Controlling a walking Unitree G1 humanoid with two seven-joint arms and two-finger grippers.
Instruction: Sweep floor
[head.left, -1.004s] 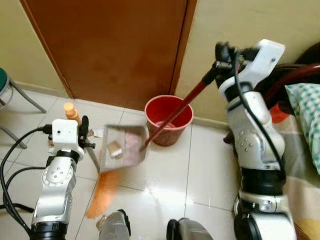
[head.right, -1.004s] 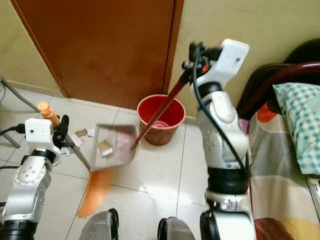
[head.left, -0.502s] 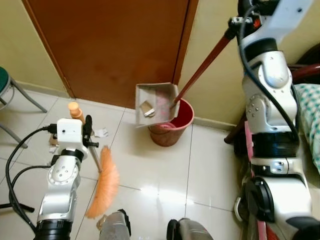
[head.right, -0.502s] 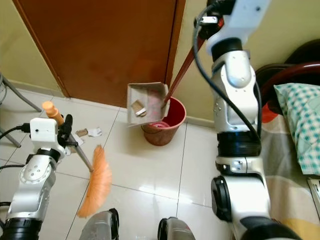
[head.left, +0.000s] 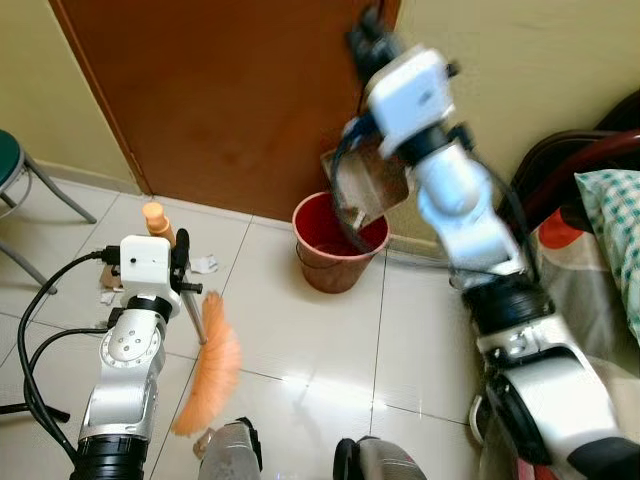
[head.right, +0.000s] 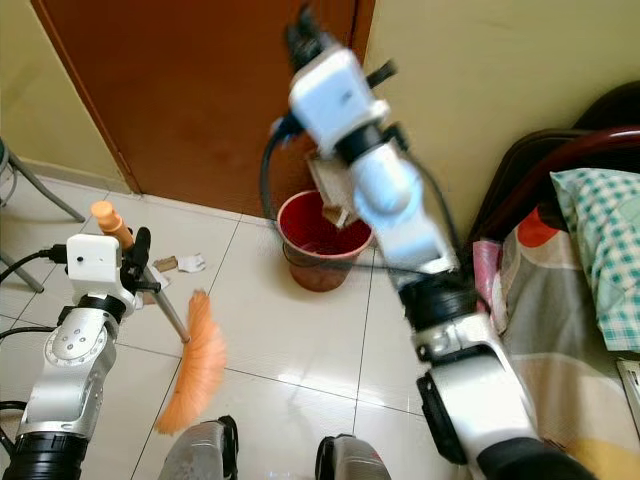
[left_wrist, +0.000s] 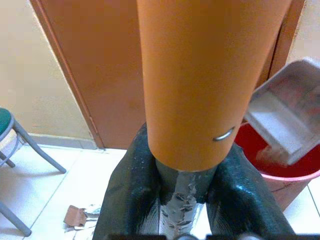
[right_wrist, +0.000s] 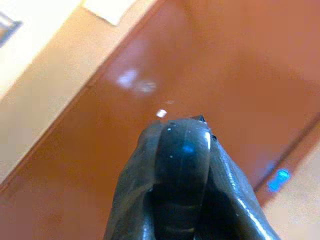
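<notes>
The brown door (head.left: 230, 90) fills the head view from 10 to 12 o'clock, above pale floor tiles (head.left: 320, 330). The red bucket (head.left: 335, 245) stands just right of centre, close to the wall, and the grey dustpan (left_wrist: 287, 112) hangs tilted over its rim with the open lip pointing down into it. The step in hand looks like emptying the pan. To do it well, the lip should stay inside the rim and the tilt should steepen slowly, so the scraps slide into the bucket and not onto the tiles.

The right gripper (right_wrist: 182, 165) is up near 12 o'clock, its fingers clamped around the dustpan's dark handle. The orange broom (head.left: 212, 370) rests at 8 o'clock with its bristles on the floor. The left gripper (left_wrist: 187, 187) is closed on the broom's shaft and should hold it quiet.

Paper scraps (head.left: 205, 265) lie at 9 o'clock, still unswept.
</notes>
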